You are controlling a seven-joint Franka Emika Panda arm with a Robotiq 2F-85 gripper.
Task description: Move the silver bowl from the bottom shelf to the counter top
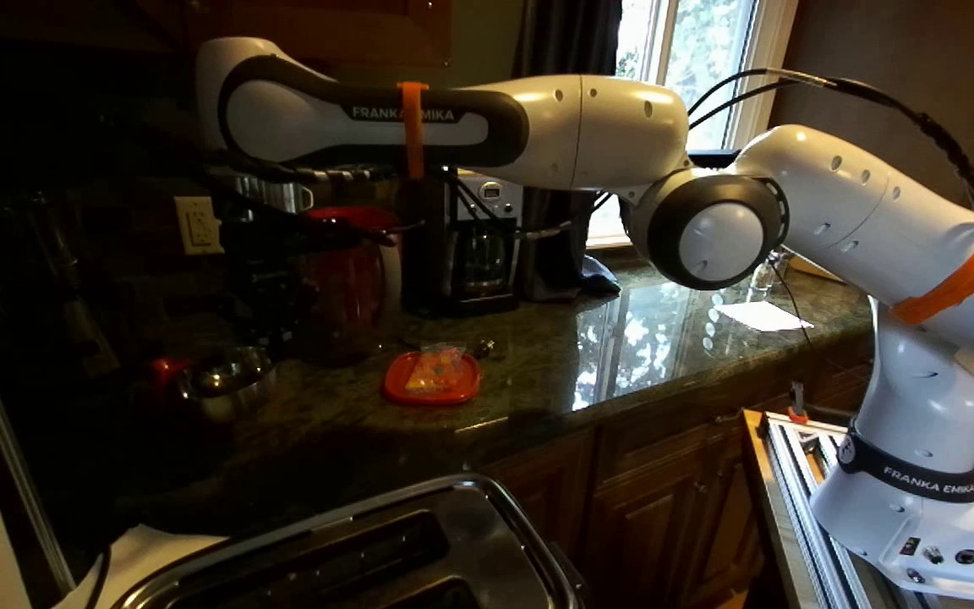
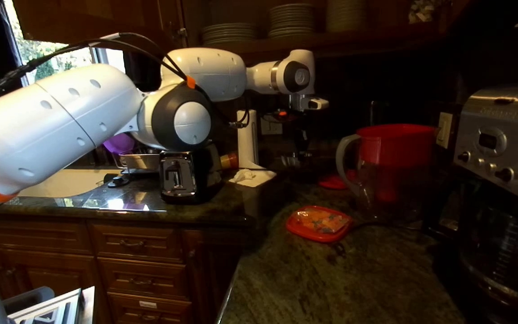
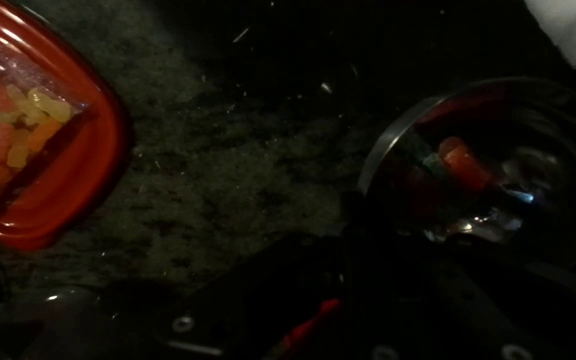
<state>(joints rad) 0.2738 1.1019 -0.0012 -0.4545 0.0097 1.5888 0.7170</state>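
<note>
The silver bowl [image 1: 233, 385] shows dimly at the left of an exterior view, and small and partly dark in an exterior view [image 2: 291, 160]. In the wrist view the bowl [image 3: 533, 165] fills the right side, with red and bright reflections inside. My gripper [image 3: 355, 207] is at its near rim, and the fingers look closed together on that rim. The gripper [image 2: 302, 150] points down at the bowl, over the far part of the dark stone counter top [image 2: 308, 279]. Deep shadow hides the fingertips, and I cannot tell whether the bowl touches the counter.
A red plate [image 2: 319, 223] with a bag of candy lies on the counter. A red-lidded pitcher [image 2: 394, 166], a coffee maker [image 2: 495, 139] and an orange-red dish [image 2: 334, 181] stand near. A toaster [image 2: 180, 175] and white paper [image 2: 252, 177] are at the other side. A shelf [image 2: 331, 40] holds plates above.
</note>
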